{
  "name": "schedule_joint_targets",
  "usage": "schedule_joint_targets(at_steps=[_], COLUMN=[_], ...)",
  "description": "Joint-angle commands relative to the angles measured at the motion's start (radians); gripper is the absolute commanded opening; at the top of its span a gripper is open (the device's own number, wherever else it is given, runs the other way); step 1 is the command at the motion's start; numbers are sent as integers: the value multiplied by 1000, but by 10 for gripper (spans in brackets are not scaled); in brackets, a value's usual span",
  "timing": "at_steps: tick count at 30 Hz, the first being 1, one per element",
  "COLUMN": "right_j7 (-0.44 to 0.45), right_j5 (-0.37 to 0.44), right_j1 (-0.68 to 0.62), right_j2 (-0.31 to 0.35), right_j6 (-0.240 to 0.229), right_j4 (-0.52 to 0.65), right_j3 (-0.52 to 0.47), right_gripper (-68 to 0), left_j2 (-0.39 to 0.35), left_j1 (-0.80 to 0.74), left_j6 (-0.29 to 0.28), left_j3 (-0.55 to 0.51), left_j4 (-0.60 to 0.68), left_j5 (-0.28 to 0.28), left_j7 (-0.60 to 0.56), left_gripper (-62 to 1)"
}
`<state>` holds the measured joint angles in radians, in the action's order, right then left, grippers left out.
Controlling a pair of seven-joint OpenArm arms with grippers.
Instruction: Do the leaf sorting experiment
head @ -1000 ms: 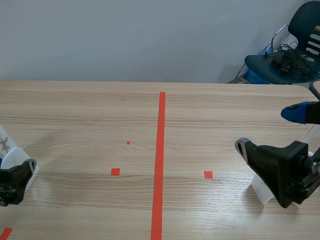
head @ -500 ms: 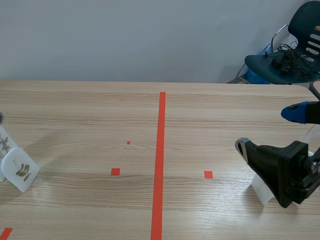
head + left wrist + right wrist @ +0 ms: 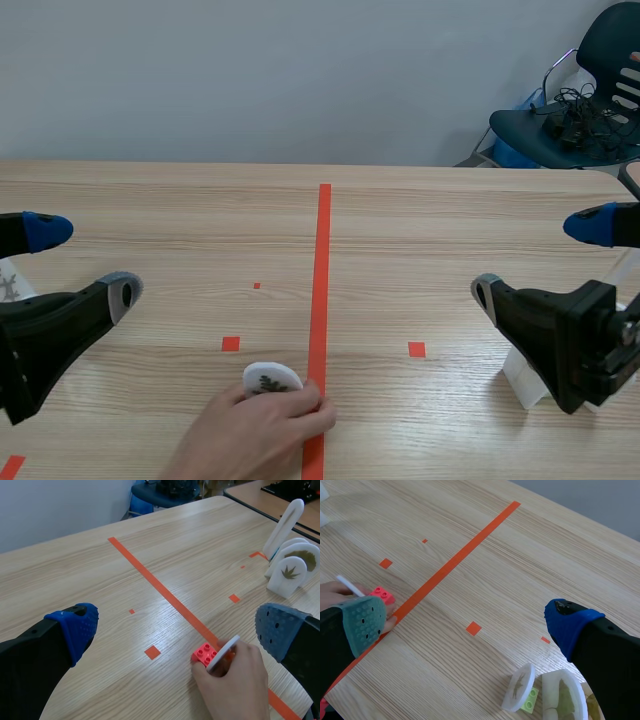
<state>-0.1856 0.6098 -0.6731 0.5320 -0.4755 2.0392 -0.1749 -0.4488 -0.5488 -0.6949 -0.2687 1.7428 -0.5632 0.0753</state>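
Scene view: a person's hand (image 3: 250, 435) is seen coming in from the robot's side of the table (image 3: 450, 230). A white leaf disc (image 3: 272, 379) is held upright in it, just beside the orange-red tape line (image 3: 323, 250). The disc's base is hidden there by the fingers.

In the left wrist view the base is shown to be a red brick (image 3: 204, 654), with the disc seen edge-on above it. In the right wrist view the same brick is partly covered by that gripper's grey-green pad (image 3: 362, 625).

The left gripper (image 3: 85, 262) is held wide open at the table's left side, and the right gripper (image 3: 540, 262) wide open at the right. Nothing is held between either pair of fingers.

The other leaf discs (image 3: 518, 687) stand in two groups, one by each gripper. Those at the right are made out best in the wrist views, standing close together under the right gripper, one of them on a green brick (image 3: 531, 699). In the scene view both groups are mostly covered by the arms.

Bare wood is left between the two grippers and on to the far edge. A chair (image 3: 600, 40) is seen beyond the far right corner.
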Motion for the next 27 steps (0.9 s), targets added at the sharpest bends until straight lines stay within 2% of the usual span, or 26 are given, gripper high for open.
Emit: schedule_joint_targets(at_steps=[1, 18, 27], right_j7=[7, 7, 7], right_j5=[3, 3, 3], right_j1=[17, 17, 17], right_j2=[8, 8, 8], right_j6=[4, 4, 4], right_j4=[0, 0, 0], right_j3=[-1, -1, -1], right_gripper=[4, 4, 4], left_j2=[5, 5, -4], left_j1=[-2, -2, -14], left_j6=[-1, -1, -1], left_j3=[-16, -13, 14], left_j4=[-3, -3, -10], left_j5=[5, 1, 114], left_j7=[-14, -25, 4], left_gripper=[14, 14, 14])
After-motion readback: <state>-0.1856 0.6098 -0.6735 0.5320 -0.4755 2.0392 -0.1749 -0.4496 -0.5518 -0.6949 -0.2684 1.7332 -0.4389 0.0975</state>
